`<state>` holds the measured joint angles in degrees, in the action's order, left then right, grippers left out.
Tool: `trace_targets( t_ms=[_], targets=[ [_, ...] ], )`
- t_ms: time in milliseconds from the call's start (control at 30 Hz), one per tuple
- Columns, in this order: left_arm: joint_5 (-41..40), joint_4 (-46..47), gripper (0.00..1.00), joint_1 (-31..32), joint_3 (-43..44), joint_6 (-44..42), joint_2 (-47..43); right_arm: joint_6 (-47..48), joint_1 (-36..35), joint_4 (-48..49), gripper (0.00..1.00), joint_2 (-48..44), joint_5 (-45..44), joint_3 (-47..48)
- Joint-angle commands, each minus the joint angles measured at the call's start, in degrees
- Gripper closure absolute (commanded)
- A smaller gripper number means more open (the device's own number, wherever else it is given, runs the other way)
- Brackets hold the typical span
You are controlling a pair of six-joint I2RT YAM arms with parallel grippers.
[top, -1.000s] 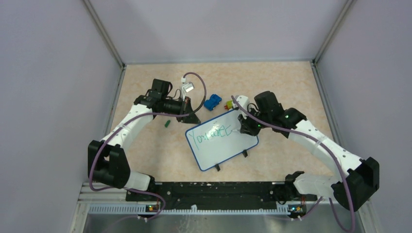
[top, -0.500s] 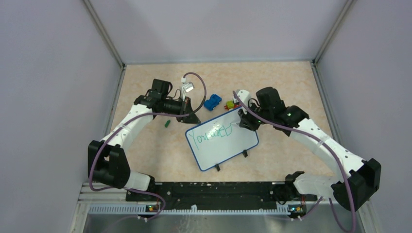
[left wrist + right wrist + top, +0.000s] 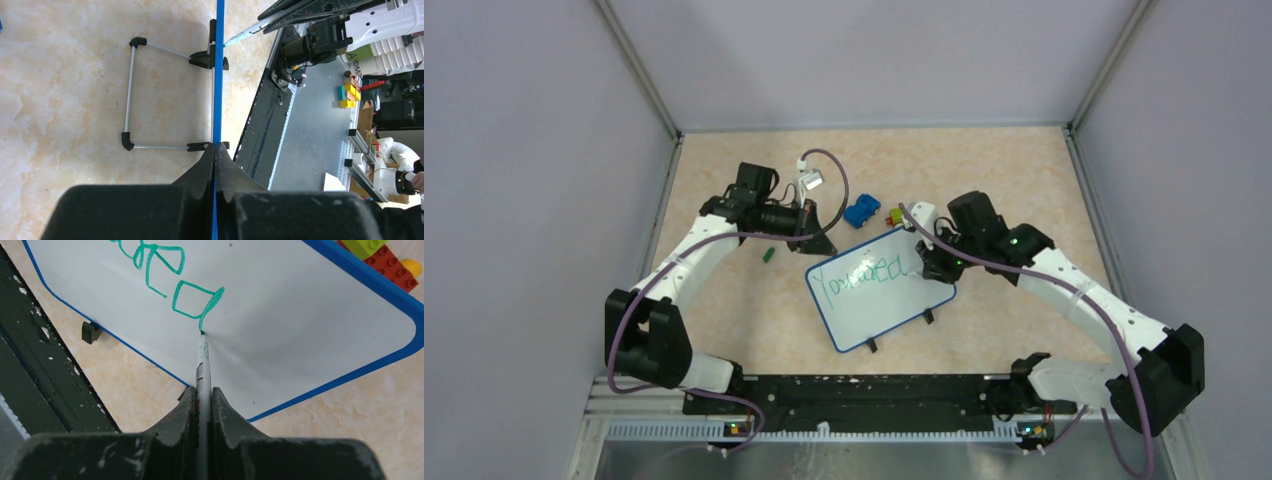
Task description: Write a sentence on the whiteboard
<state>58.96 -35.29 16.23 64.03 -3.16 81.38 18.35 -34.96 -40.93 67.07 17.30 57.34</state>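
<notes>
The whiteboard (image 3: 886, 312), white with a blue rim, lies tilted on the table between my arms. One line of green script, the sentence (image 3: 860, 274), runs along its far part. My left gripper (image 3: 822, 243) is shut on the board's blue rim (image 3: 218, 75) at its far left corner, seen edge-on in the left wrist view. My right gripper (image 3: 930, 266) is shut on a white marker (image 3: 203, 365). The marker's green tip (image 3: 202, 332) touches the whiteboard (image 3: 300, 315) just below the last green letter (image 3: 192, 302).
A blue toy (image 3: 861, 211) and small coloured bricks (image 3: 894, 214) lie just beyond the board's far edge; the bricks (image 3: 395, 267) also show in the right wrist view. A green cap (image 3: 768, 254) lies left of the board. Its wire stand (image 3: 131, 95) shows underneath. Walls enclose the table.
My right gripper swung the marker toward the far edge, then back toward me, and a new green stroke ends the line. The left arm and board have not moved.
</notes>
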Motion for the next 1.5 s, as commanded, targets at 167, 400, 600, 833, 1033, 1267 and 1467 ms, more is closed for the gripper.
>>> trace_targets(
  t_ms=[167, 400, 600, 833, 1033, 1267, 1467],
  targets=[
    [0.3, -0.8, 0.87, 0.5, -0.3, -2.7, -0.3, 3.0, 1.0, -3.3, 1.00, -2.5, 2.1, 6.7],
    [0.6, -4.9, 0.66, -0.2, 6.5, -7.0, 3.5, 3.1, 1.0, -5.6, 1.00, -2.6, 7.6, 8.4],
    [1.9, -3.3, 0.62, -0.7, 7.6, -6.1, 4.0, 0.3, -0.2, -2.1, 1.00, -3.5, 11.9, 4.6],
    [3.7, -5.0, 0.44, -0.2, 5.6, -7.4, 1.9, -1.4, -9.9, 6.0, 1.00, -4.9, 10.7, 0.2],
    [2.3, -5.5, 0.45, 1.1, 3.0, -8.3, 0.2, -0.7, -16.4, 12.4, 1.00, -3.0, 6.1, -2.0],
    [0.3, -6.3, 0.46, 3.8, 1.2, -9.7, 0.5, 1.4, -23.1, 19.2, 1.00, 0.7, -1.7, -2.3],
    [-0.7, -5.9, 0.52, 4.4, 0.4, -8.9, 1.7, 2.6, -27.6, 25.9, 1.00, 1.4, -8.0, -6.2]
  ],
)
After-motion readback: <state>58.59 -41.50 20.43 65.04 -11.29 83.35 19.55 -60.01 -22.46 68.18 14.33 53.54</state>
